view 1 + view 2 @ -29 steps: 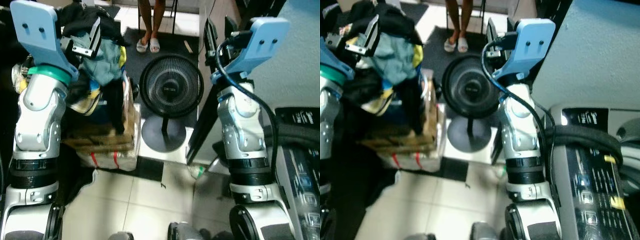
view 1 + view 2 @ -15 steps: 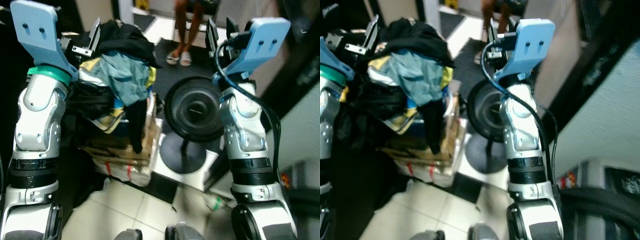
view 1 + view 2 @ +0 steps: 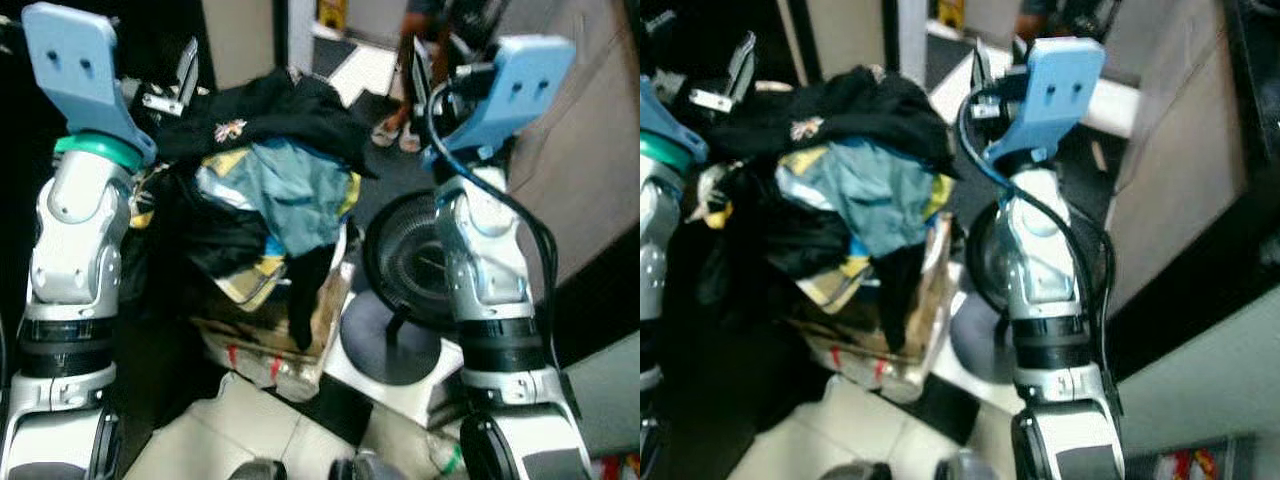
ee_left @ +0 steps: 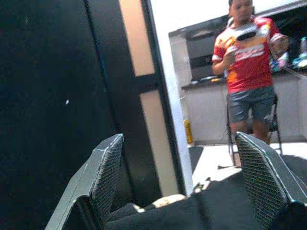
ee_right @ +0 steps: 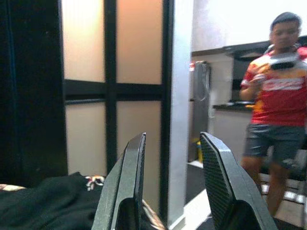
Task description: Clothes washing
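Both arms are raised before the heaped clothes pile (image 3: 265, 190). The left gripper (image 4: 184, 179) is wide open and empty; the right gripper (image 5: 172, 184) is narrowly parted and empty. It should lower the left over the top black garment (image 3: 270, 115), clear of the fan (image 3: 420, 265).

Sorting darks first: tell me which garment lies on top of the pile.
The black garment with a small pale emblem, draped across the top; the teal one sits beneath it.

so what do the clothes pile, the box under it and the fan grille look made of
Clothes pile: soft matte fabric, crumpled and drooping. Box beneath: probably brown cardboard, under what looks like glossy wrap. Fan grille: thin dark radial ribs, wire or plastic, too blurred to say.
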### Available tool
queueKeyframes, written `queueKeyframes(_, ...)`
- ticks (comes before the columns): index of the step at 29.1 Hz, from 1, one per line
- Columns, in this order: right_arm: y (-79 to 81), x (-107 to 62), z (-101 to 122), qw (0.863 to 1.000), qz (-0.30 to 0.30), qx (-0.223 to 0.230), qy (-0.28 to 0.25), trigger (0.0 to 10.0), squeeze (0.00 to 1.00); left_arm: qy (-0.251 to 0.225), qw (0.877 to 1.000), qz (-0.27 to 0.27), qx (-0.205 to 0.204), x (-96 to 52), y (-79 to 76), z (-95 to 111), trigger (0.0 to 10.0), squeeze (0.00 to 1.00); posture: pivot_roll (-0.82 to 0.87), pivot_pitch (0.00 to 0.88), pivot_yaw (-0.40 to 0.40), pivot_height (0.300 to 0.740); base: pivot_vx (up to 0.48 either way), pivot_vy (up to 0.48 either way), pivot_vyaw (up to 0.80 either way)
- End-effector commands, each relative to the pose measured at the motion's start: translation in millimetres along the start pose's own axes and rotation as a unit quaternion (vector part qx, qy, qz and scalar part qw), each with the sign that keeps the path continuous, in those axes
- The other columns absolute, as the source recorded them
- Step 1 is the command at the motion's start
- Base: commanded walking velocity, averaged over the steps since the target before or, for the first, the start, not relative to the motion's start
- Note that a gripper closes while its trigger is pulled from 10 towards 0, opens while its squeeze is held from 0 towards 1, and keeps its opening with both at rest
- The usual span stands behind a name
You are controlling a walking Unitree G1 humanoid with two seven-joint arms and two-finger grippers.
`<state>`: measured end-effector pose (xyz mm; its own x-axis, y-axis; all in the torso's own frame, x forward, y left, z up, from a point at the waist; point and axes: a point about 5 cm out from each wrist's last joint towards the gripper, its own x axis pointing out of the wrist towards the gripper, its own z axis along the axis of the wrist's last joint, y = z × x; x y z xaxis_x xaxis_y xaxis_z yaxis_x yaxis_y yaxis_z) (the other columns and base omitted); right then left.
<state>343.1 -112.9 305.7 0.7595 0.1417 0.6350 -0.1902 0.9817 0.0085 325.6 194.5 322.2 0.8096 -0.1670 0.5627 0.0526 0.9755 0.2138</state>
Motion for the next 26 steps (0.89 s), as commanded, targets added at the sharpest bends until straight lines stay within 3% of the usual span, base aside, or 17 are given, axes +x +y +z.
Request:
queueKeyframes(1,-3.5,-0.9,2.4,1.000,-0.002,0.004,-0.005,10.0,0.00,0.004,1.000,-0.007,-0.007,-0.2,-4.2,-1.7,10.0,0.00,0.07,0.056,0.024,0.740,0.000,0.000,0.00)
queueKeyframes(26,4.6,-2.0,3.1,0.999,0.034,0.006,-0.007,10.0,0.00,-0.001,1.000,-0.017,-0.006,-0.8,-7.5,-2.0,10.0,0.00,0.07,0.044,0.019,0.740,0.000,0.000,0.00)
